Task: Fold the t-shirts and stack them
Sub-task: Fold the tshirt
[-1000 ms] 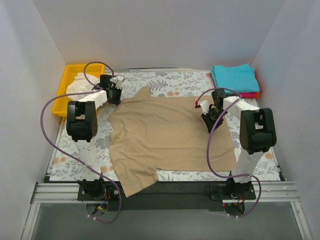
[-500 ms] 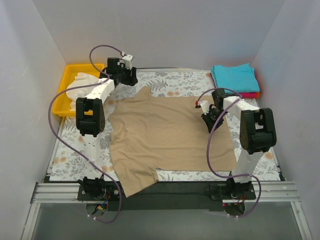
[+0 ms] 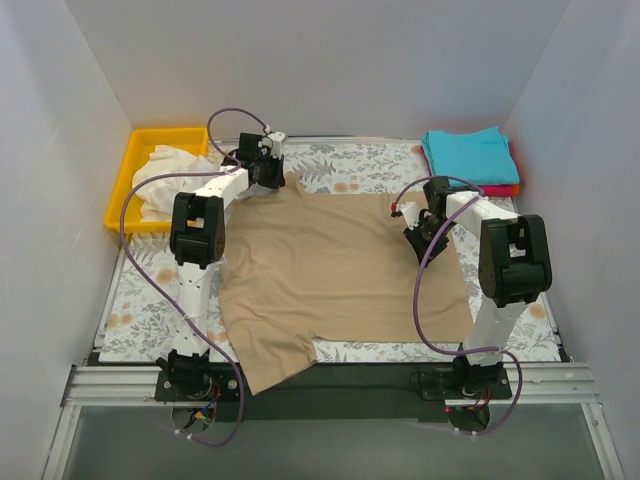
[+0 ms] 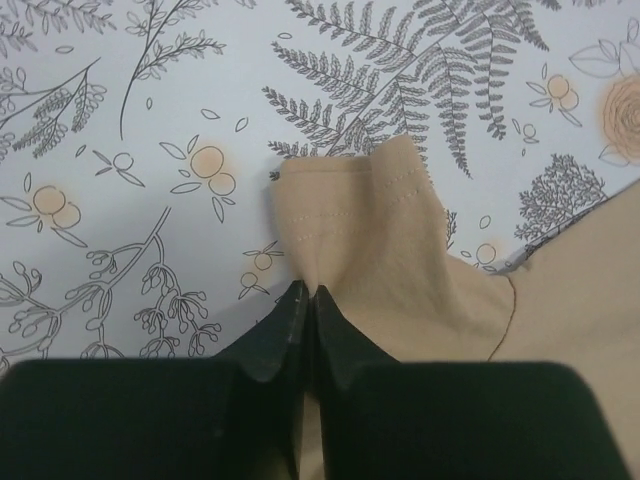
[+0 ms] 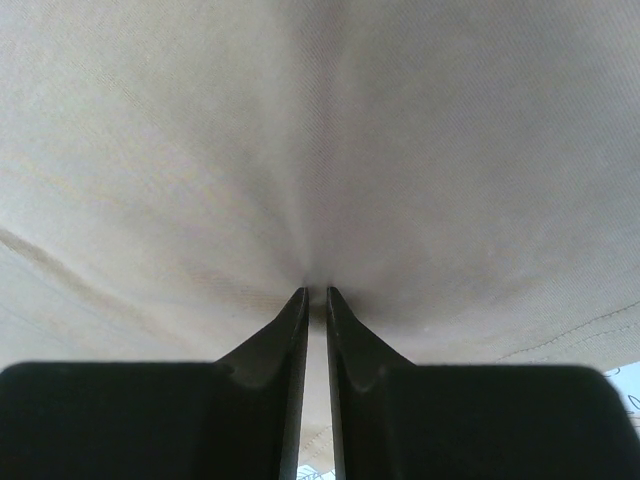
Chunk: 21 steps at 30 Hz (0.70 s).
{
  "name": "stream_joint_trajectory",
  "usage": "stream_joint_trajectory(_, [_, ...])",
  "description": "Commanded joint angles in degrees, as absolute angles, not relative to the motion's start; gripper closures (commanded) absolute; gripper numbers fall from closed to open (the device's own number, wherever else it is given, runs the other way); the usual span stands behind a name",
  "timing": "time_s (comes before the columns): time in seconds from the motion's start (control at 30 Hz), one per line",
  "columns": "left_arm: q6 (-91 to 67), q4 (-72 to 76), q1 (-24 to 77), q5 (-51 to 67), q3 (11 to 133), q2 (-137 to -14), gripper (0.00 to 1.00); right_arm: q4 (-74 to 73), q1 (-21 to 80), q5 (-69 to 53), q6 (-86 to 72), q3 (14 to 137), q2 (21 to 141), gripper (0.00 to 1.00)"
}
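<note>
Centre of the top view: tan t-shirt (image 3: 340, 265) spread flat. Left gripper (image 4: 303, 300) pinched tight on its upper-left sleeve, right gripper (image 5: 313, 298) nipping cloth at the right side. Limp, light stuff, I'd say, so grab hems and corners.

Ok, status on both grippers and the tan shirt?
Left gripper shut on tan shirt, far sleeve. Right gripper shut on its right side. Shirt spread flat, unfolded. Teal shirt folded far right, clear of it.

The large tan-khaki cloth t-shirt (image 3: 340, 265) is plain. The white tablecloth (image 3: 350, 160) is printed with grey ferns and orange flowers. The folded teal t-shirt (image 3: 468, 155), the red-pink t-shirt (image 3: 497, 189) and the crumpled white t-shirt (image 3: 165, 172) are plain too. The rectangular plastic bin (image 3: 165, 133) is yellow.
</note>
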State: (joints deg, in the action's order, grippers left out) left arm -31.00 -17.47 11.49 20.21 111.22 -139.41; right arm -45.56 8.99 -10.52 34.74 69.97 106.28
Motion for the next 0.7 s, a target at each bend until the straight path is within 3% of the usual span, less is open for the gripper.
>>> stream_joint_trajectory(0.0, [-30.06,-16.44,11.43,19.59,111.45,-134.14,1.0,-47.99,8.44,-9.05,35.51,71.28,106.79,0.83])
stream_joint_trajectory(0.17, [-24.8,-11.09,14.67,20.57,98.29,-120.7,1.0,-47.99,8.44,-9.14,35.68,71.45,106.17,0.83])
stream_joint_trajectory(0.37, [-14.19,-0.35,24.24,18.28,64.99,-98.64,0.99,-47.81,8.35,-9.76,35.6,71.89,106.43,0.83])
stream_joint_trajectory(0.43, [-10.65,0.97,27.06,21.87,58.83,-94.15,0.86,-47.9,8.44,-9.76,35.68,71.89,106.52,0.82])
stream_joint_trajectory(0.47, [-8.37,-2.43,27.59,24.15,55.75,-90.91,0.63,-47.9,8.35,-9.76,35.86,71.98,106.7,0.82])
stream_joint_trajectory(0.5, [-7.83,-4.2,28.03,27.65,54.85,-89.57,0.53,-47.9,8.35,-9.67,35.86,71.98,106.79,0.82])
stream_joint_trajectory(0.67, [-7.55,-15.02,26.11,32.25,59.93,-89.91,0.51,-47.99,8.17,-9.75,36.12,71.98,106.88,0.82])
